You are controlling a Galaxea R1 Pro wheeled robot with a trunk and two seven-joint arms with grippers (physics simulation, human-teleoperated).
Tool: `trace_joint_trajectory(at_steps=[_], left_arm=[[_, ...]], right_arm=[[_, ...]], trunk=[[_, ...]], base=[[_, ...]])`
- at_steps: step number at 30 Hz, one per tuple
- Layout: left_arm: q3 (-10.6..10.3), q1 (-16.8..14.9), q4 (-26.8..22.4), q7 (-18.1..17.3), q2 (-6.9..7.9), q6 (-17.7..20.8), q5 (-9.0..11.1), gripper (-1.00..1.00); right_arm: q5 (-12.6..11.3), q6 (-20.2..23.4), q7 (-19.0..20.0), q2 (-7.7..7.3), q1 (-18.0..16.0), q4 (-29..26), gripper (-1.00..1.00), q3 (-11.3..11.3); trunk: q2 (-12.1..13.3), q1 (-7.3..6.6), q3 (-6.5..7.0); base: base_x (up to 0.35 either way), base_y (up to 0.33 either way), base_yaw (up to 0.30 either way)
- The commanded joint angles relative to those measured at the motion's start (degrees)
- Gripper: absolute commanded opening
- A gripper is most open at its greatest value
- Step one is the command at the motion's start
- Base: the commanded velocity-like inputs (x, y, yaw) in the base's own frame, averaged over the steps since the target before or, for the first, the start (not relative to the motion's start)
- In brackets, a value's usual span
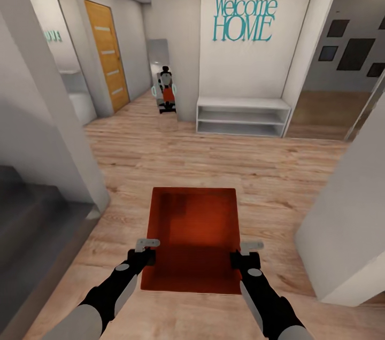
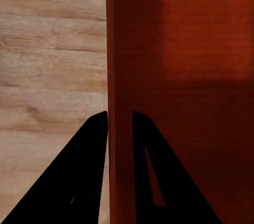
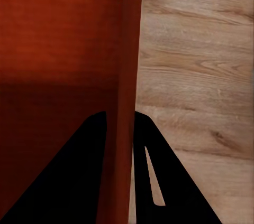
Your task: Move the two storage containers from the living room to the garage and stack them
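Here the orange-red storage container [image 1: 195, 238] hangs between the two grippers, carried above the light wood-plank floor [image 1: 224, 163] of a hallway; the left gripper [image 1: 147, 252] clamps the bin's left wall, and the right gripper [image 1: 247, 254] clamps the right wall, both near the end of the bin closest to the robot. In the left wrist view the left gripper [image 2: 120, 129] stands nearly closed, one dark finger [image 2: 79, 176] outside the thin wall and the other inside, with the wall of the container [image 2: 185, 76] pinched between them; in the right wrist view the right gripper [image 3: 120, 126] does the same on its own side, one finger [image 3: 159, 176] outside over the planks and the other inside the container [image 3: 63, 49]. Only one bin can be made out, whether a second sits nested in it I cannot tell.

Ahead of the grippers, well apart, a low white open shelf unit [image 1: 243, 115] stands against a white wall bearing teal lettering [image 1: 244, 18]; ahead and to the left of them is a wooden panel door [image 1: 108, 54], and beside it a tall mirror [image 1: 164, 80] showing the robot's reflection. Close on the left-gripper side dark grey steps [image 1: 32, 222] rise; close on the right-gripper side rises a white wall corner [image 1: 353, 222].
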Motion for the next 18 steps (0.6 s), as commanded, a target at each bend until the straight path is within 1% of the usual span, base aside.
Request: trace_joint_trajectory(at_steps=[1, 18], left_arm=[[-0.21, -0.04, -0.2, 0.47, -0.45, -0.35, 0.07, -1.0], [-0.34, -0.04, -0.2, 0.47, -0.45, -0.35, 0.05, -1.0]], right_arm=[[-0.42, 0.51, -0.51, 1.16, 0.01, 0.09, -1.0, 0.14], [-0.42, 0.51, -0.51, 1.16, 0.01, 0.09, -1.0, 0.14]], trunk=[[-0.03, 0.04, -0.05], [-0.03, 0.04, -0.05]], base=[[0.339, 0.0, 0.0], [0.34, 0.0, 0.0]])
